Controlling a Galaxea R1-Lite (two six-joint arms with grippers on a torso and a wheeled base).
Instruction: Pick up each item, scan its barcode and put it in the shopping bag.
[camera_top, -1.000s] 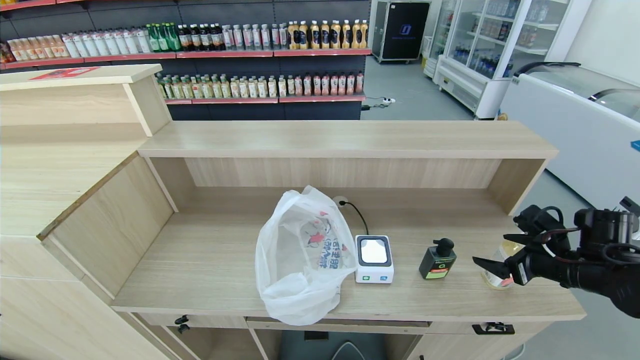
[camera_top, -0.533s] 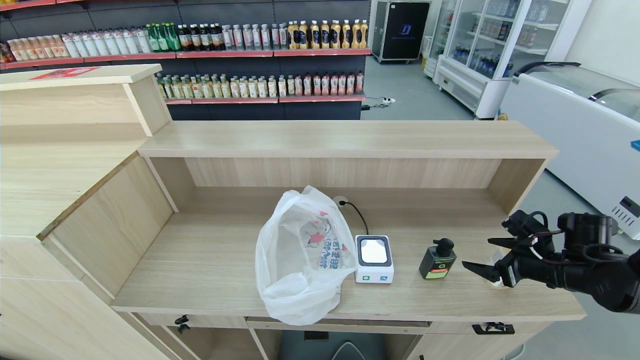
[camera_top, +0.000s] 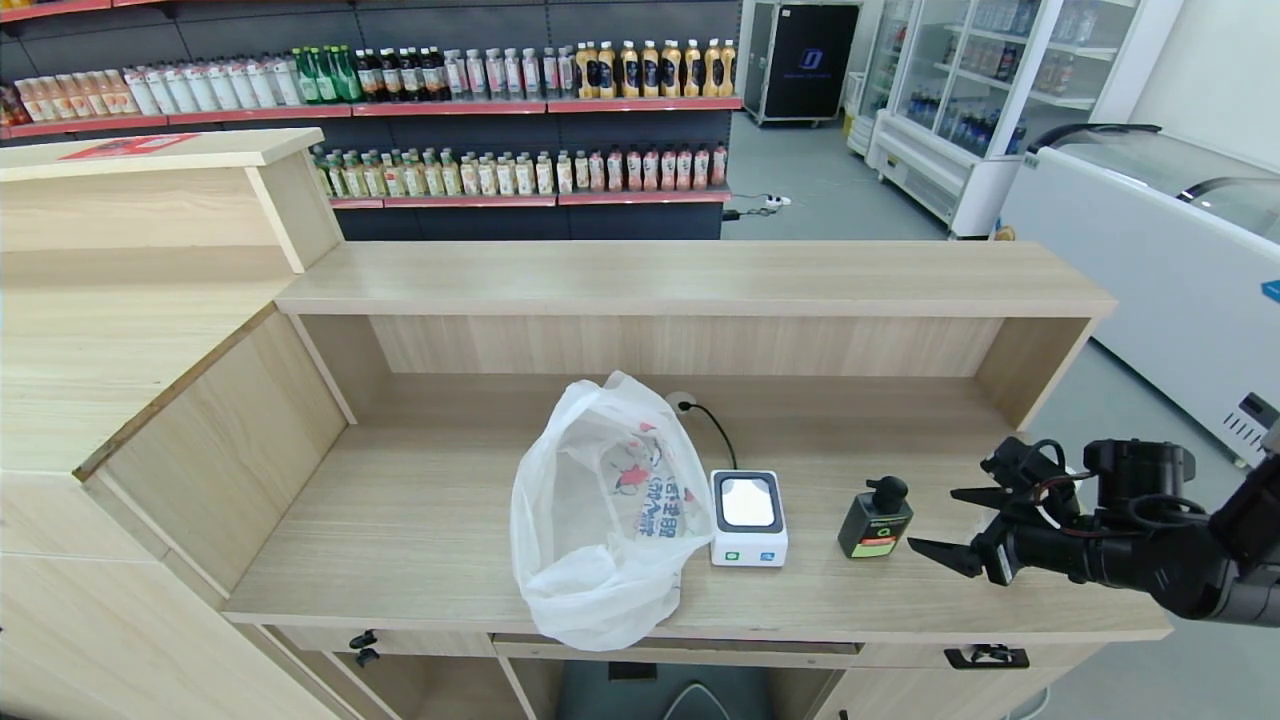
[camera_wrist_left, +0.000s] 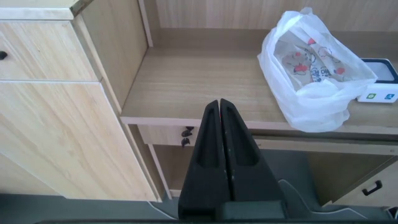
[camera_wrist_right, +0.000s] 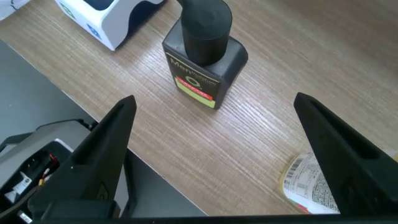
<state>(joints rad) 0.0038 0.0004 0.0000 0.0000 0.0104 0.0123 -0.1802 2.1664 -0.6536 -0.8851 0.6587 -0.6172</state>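
A dark green pump bottle (camera_top: 875, 520) stands upright on the wooden counter (camera_top: 400, 520), right of the white barcode scanner (camera_top: 748, 517). Left of the scanner sits the open white shopping bag (camera_top: 600, 510). My right gripper (camera_top: 935, 520) hovers open just right of the pump bottle, low over the counter. In the right wrist view the pump bottle (camera_wrist_right: 205, 56) sits ahead of the open gripper (camera_wrist_right: 214, 98), between the lines of its fingers. A clear bottle with a printed label (camera_wrist_right: 311, 186) lies beside one finger. My left gripper (camera_wrist_left: 219, 106) is shut and empty, well above the height of the counter top.
The scanner's cable (camera_top: 715, 425) runs to the back wall of the counter recess. A raised shelf (camera_top: 690, 275) overhangs the back of the counter, and side walls close it in left and right. The shopping bag (camera_wrist_left: 314, 68) and a corner of the scanner (camera_wrist_left: 379, 74) appear past the left gripper.
My right gripper has come down closer to the counter and slightly toward the dark pump bottle, staying open. The bag, scanner and pump bottle have not moved.
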